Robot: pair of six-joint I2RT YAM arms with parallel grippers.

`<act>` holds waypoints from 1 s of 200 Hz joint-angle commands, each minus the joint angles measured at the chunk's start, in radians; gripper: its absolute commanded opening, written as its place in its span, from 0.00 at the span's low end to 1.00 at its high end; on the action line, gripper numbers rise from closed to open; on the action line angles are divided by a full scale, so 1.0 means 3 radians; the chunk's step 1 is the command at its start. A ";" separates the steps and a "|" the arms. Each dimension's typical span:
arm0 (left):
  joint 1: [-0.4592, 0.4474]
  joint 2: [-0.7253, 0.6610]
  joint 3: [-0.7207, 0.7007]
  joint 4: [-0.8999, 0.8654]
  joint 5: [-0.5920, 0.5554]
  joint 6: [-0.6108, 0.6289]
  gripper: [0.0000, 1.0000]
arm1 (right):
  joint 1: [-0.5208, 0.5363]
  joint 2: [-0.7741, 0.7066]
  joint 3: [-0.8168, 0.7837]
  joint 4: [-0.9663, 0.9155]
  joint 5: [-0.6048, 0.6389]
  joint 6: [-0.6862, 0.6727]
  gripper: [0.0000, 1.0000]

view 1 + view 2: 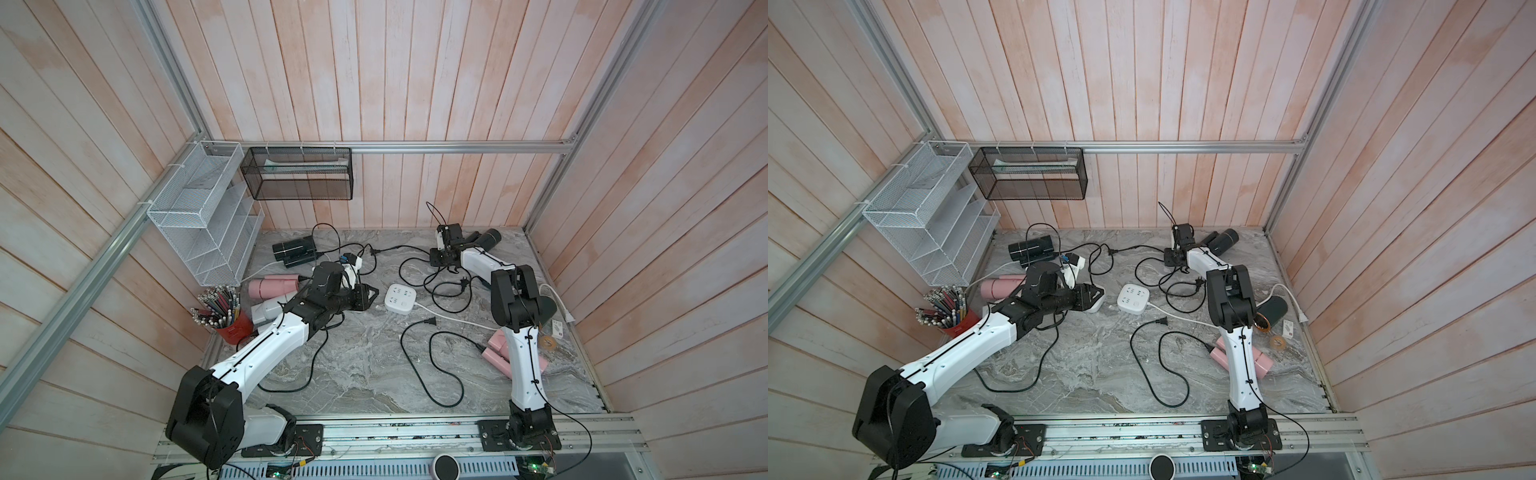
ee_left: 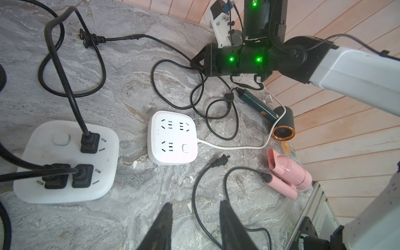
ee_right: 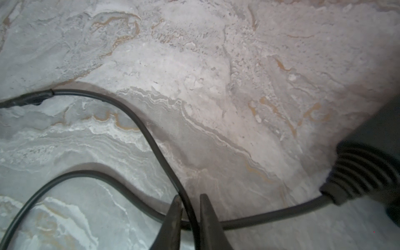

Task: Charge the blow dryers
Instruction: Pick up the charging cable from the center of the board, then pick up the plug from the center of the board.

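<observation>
Right hand [image 3: 190,195] is pinched narrow on the black cord [image 3: 151,140] just beside the strain relief [image 3: 363,173] of a dark blow dryer [image 1: 488,239] at the far edge of the surface [image 1: 353,374]. It would do best to work along to the cord's free end, then carry that to the free white power strip [image 2: 173,155]. Left hand [image 2: 194,203] hangs wide, empty.

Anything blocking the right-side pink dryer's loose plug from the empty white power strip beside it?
Nothing visible does. The plug of the pink dryer lies on the tabletop right beside the white power strip, whose three sockets are all free. The strip's white cable runs close by but does not cross between them.
</observation>
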 commanded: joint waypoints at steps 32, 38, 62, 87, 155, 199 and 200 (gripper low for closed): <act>0.0016 0.0029 0.0160 -0.0091 -0.0021 0.0082 0.39 | 0.0139 -0.0293 -0.0152 0.0025 0.0284 -0.0209 0.09; 0.0015 0.0036 0.0169 -0.0105 -0.0013 0.0087 0.39 | 0.0154 -0.0371 -0.0219 0.0049 0.0291 -0.0206 0.09; 0.0017 0.0032 0.0208 -0.0152 0.0057 0.0168 0.39 | 0.0198 -0.0766 -0.0650 0.0275 0.0313 -0.0182 0.08; 0.0016 0.0004 0.0192 -0.0148 0.0092 0.0238 0.39 | 0.0224 -0.1219 -0.1102 0.0484 0.0299 -0.0165 0.07; 0.0013 0.0208 0.0581 -0.0415 0.0251 0.0819 0.40 | 0.0346 -0.2139 -0.1908 0.0732 0.0079 -0.0225 0.06; 0.0021 0.0322 0.0829 -0.0489 0.0203 0.1231 0.40 | 0.0424 -0.2630 -0.2336 0.0793 -0.0018 -0.0203 0.05; 0.0019 0.0324 0.0836 -0.0492 0.0201 0.1241 0.40 | 0.0424 -0.2642 -0.2343 0.0794 -0.0016 -0.0202 0.05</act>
